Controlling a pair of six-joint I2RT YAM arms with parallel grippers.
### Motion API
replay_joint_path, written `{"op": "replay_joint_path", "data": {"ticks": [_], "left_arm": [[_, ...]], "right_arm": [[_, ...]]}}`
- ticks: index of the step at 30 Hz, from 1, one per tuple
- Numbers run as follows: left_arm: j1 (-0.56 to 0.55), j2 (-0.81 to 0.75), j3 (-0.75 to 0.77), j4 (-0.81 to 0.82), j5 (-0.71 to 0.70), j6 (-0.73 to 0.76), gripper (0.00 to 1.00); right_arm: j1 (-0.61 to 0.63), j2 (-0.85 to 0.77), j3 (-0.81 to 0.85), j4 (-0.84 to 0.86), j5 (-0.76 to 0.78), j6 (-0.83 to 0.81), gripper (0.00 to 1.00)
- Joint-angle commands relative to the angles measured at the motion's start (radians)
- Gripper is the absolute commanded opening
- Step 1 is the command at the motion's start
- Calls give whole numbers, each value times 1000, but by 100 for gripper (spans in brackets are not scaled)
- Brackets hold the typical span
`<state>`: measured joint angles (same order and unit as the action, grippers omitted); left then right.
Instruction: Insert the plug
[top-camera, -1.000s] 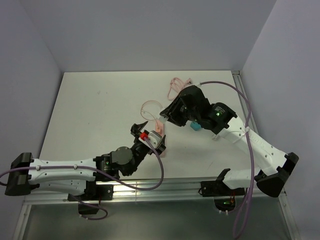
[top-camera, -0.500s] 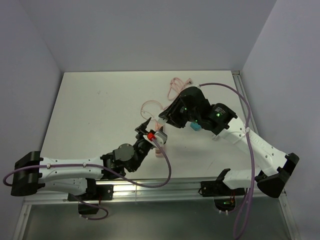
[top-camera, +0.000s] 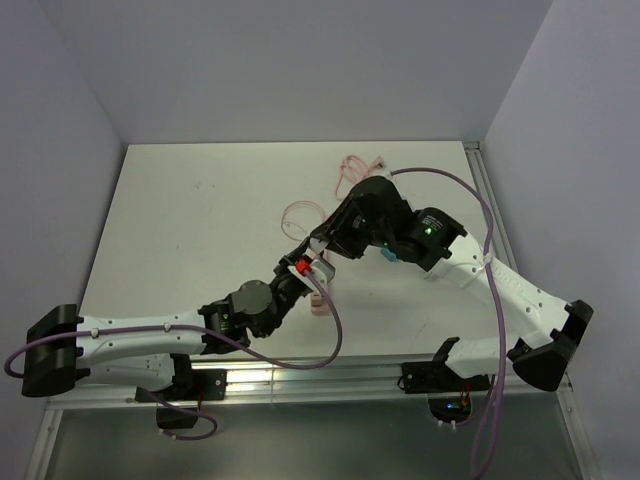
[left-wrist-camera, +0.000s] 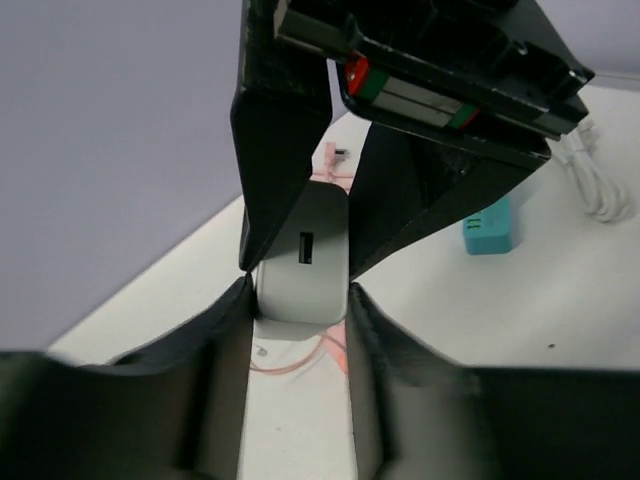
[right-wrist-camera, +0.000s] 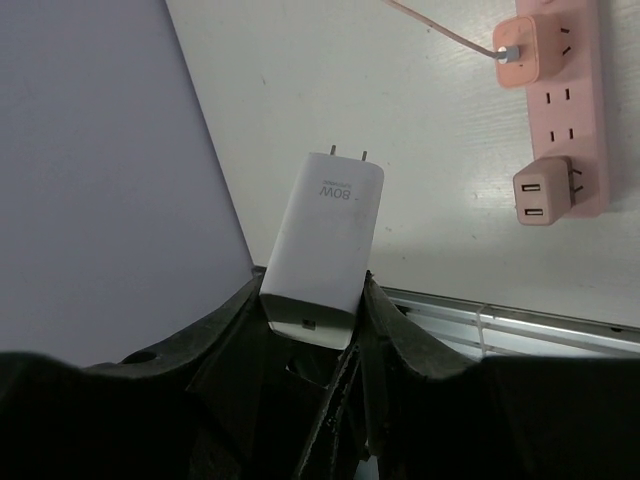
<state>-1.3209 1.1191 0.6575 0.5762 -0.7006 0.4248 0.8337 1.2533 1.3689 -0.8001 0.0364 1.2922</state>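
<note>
The plug (right-wrist-camera: 325, 235) is a white charger block with two prongs pointing away from my right gripper (right-wrist-camera: 312, 285), which is shut on its sides near the port end. In the left wrist view the plug's port face (left-wrist-camera: 303, 250) sits between the right gripper's black fingers (left-wrist-camera: 285, 150). My left gripper (left-wrist-camera: 298, 300) has its fingertips pressed against both sides of the plug's lower end. From above, both grippers meet at the plug (top-camera: 318, 264) near the table's middle. The pink power strip (right-wrist-camera: 572, 110) lies on the table beyond the prongs.
A pink adapter (right-wrist-camera: 545, 195) and a pink cable plug (right-wrist-camera: 525, 50) sit in the strip. A teal block (left-wrist-camera: 490, 225) and a white cable (left-wrist-camera: 590, 180) lie to the right. Loose pink cable (top-camera: 355, 165) trails toward the back. The metal table edge (right-wrist-camera: 520, 325) is close.
My left arm reached forward to the right gripper and its jaws narrowed from wide open onto the plug. The right gripper shifted slightly toward it, still holding the plug.
</note>
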Motion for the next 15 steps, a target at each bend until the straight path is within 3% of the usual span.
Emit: {"op": "replay_joint_path", "data": {"ticks": [1, 3, 4, 5, 7, 8, 15], "left_arm": [[32, -2, 56, -51, 46, -70, 24], [43, -1, 80, -110, 46, -96, 1], [51, -7, 82, -121, 41, -107, 1], [55, -16, 82, -131, 47, -124, 1], [69, -53, 83, -188, 59, -159, 1], [78, -68, 90, -218, 82, -211, 1], [169, -268, 45, -407, 179, -417, 0]], "right_arm": [[12, -14, 32, 71, -13, -2, 0], [12, -23, 15, 137, -32, -45, 8], [12, -28, -10, 166, -70, -68, 14], [10, -29, -20, 194, -85, -127, 39], [1, -26, -34, 245, -131, -198, 67], [-7, -16, -27, 231, -163, -261, 87], [-73, 45, 4, 96, -166, -568, 90]]}}
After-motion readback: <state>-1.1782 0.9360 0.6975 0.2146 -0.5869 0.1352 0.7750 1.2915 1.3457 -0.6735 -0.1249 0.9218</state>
